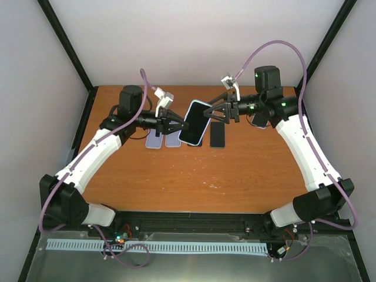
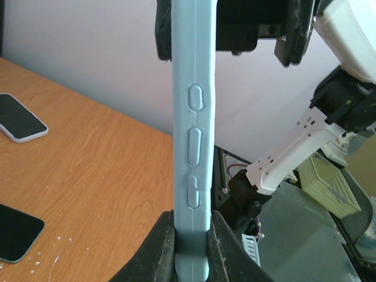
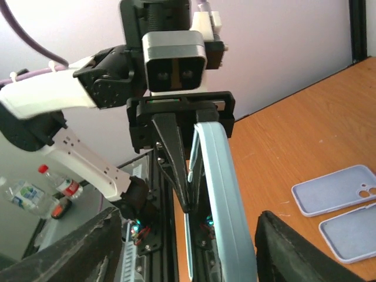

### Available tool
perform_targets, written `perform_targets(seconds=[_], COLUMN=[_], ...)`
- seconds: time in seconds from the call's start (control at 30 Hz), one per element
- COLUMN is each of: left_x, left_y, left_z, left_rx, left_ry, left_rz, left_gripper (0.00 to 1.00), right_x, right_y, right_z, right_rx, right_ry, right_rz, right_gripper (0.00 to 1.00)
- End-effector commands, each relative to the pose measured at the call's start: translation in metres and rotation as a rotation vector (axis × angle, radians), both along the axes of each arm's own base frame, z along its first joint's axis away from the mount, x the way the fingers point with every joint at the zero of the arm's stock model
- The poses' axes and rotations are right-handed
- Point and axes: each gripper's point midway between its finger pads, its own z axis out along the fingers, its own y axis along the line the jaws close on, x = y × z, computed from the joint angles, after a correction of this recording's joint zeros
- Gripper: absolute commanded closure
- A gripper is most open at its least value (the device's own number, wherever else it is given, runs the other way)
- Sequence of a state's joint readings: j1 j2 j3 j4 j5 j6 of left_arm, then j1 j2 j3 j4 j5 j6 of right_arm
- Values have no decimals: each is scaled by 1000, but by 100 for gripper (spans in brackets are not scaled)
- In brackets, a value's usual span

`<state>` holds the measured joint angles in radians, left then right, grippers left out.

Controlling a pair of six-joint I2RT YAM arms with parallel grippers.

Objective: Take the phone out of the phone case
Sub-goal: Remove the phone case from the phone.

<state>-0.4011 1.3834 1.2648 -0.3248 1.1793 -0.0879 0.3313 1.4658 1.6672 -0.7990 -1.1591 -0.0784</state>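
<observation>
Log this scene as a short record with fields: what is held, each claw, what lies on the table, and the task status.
held item: phone in light blue case, raised above the table
left claw: shut on the case's edge
right claw: open, fingers on either side of the case, apart from it
on table: two empty cases, three dark-screened phones
task status: phone appears not yet out of its case
</observation>
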Motion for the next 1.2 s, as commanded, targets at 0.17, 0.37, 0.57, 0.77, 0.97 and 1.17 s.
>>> perform_targets(seconds=[0.17,0.37,0.57,0.77,0.97,1.17], left_x=[20,23,27,29,29,29], left_y=[8,7,6,5,4,1], left_z=[56,60,58,56,51,48], left_rx=[-163,-187,-197,-200,-195,-190], left_ry=[-58,-33,-8,8,20,28], left_rz=[121,128,138,135,137,135], left_gripper=[99,99,99,99,99,99], right_x=[22,35,34,35,36,37], right_y=[-1,3,7,10,11,17], right_z=[11,5,10,14,13,16], right_rx=[135,207,245,250,251,250], right_ry=[15,113,138,139,148,151], right_rz=[-142,-206,-206,-204,-202,-188], right_gripper=[26,45,47,54,67,63])
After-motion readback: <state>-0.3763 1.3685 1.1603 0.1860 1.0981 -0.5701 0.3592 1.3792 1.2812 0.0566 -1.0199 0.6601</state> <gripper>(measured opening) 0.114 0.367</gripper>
